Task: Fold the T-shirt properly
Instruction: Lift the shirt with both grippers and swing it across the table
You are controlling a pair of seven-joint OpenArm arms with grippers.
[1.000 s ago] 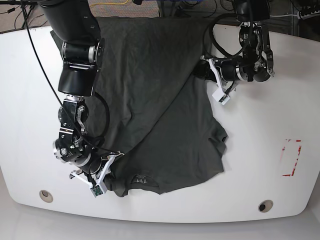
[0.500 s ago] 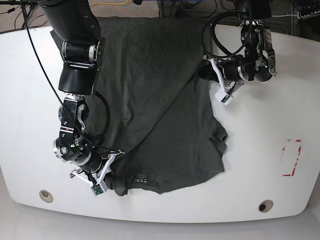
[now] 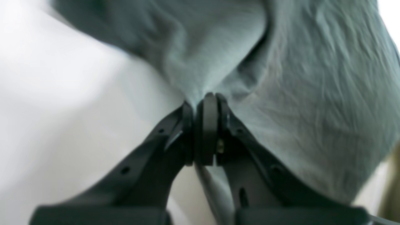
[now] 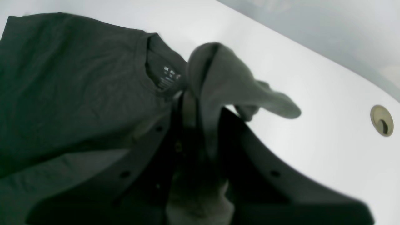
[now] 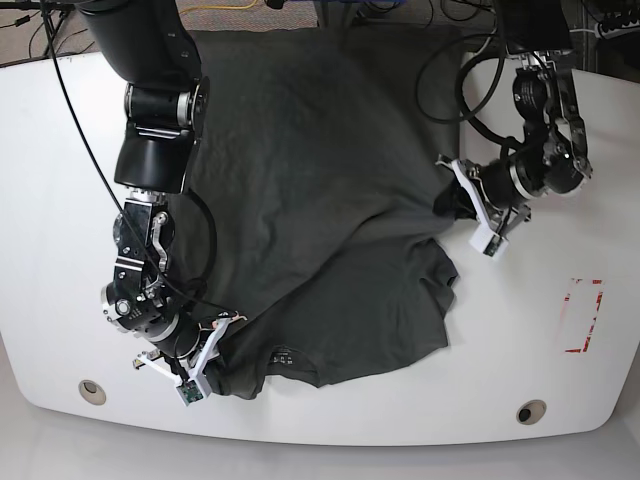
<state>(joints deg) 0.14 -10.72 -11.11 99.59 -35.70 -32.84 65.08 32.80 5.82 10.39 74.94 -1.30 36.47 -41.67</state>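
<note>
We found the T-shirt (image 5: 320,200) spread across the white tabletop (image 5: 560,380), its far end running up to the back edge and its collar with the small printed label (image 5: 282,356) lying close to the near edge. The cloth was rumpled, with a diagonal fold running across its middle in the base view. The left gripper (image 5: 462,196) sat at the shirt's side on the right of that view, and in its wrist view its jaws were pressed together on a pinched ridge of grey cloth (image 3: 200,93). The right gripper (image 5: 212,340) sat at the near corner of the shirt beside the collar, and its jaws were likewise clamped on a bunch of fabric (image 4: 218,81) that rose and drooped over them. A round grommet (image 4: 382,120) was set in the tabletop near that gripper.
</note>
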